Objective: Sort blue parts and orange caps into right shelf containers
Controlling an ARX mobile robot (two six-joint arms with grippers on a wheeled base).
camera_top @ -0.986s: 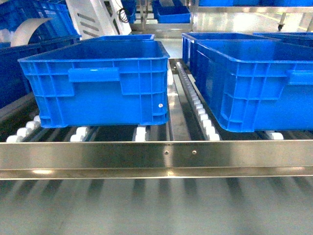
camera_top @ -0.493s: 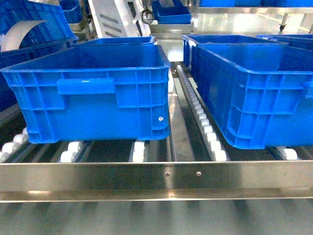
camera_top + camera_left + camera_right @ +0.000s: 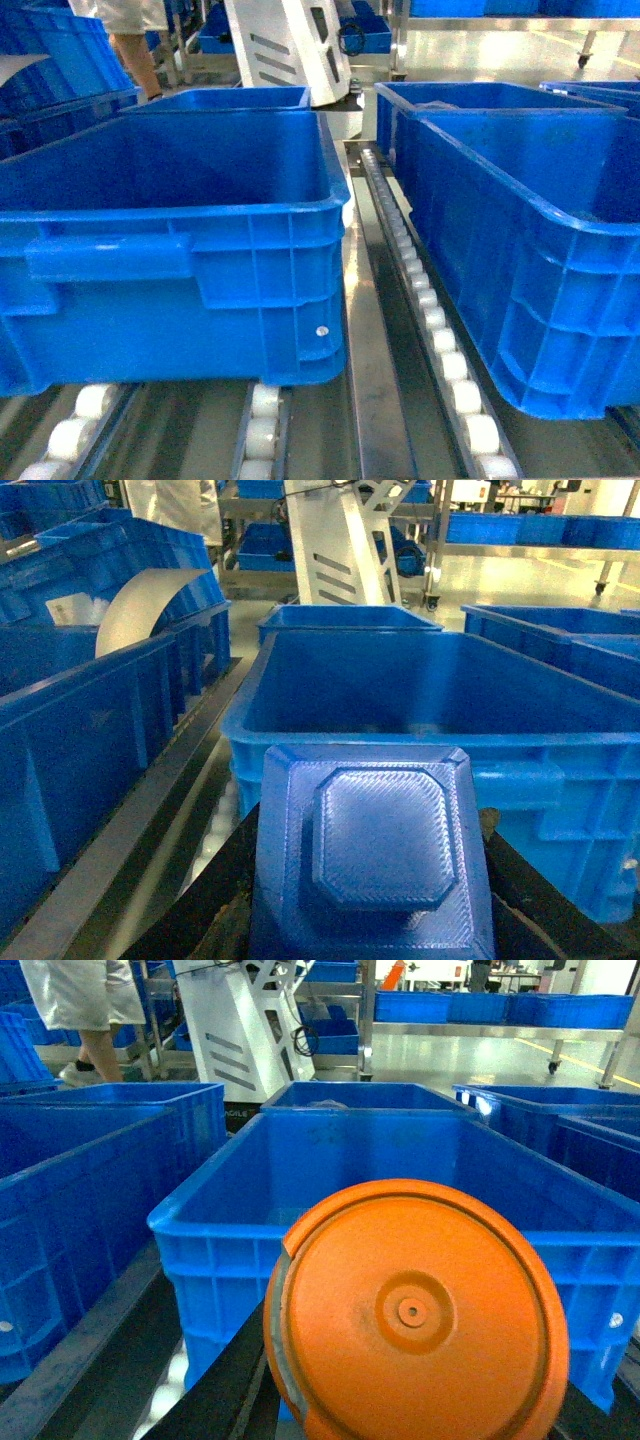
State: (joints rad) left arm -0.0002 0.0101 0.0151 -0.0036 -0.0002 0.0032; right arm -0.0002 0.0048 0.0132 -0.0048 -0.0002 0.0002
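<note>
Compared with a second ago, your head camera has closed in on the shelf: the steel front rail has dropped out of view and the two near crates now fill the frame, with a person's legs newly visible far back at the left.

Your left hand [image 3: 370, 920] carries the blue part [image 3: 372, 852], a flat printed block with a raised octagonal boss, and ahead of it sits the left crate [image 3: 180, 215], open. Your right hand [image 3: 410, 1400] carries the orange cap [image 3: 415, 1315], a smooth round lid held face-on to the lens, with the right crate [image 3: 520, 200] beyond it. You cannot see the fingers in either wrist view, but each hand stands a little under half open; the pieces look held, probably by their lower edges.

Judge both pieces as light and rigid. The blue part's ribbed print texture should give good friction, and its flat sides are the natural place to pinch. The cap is slicker and thin at the rim, so it could swivel or slip if held only at the edge; keep it level over the crate. Neither looks fragile, so a short fall into the crates on the roller track [image 3: 440, 335] should do no harm.
</note>
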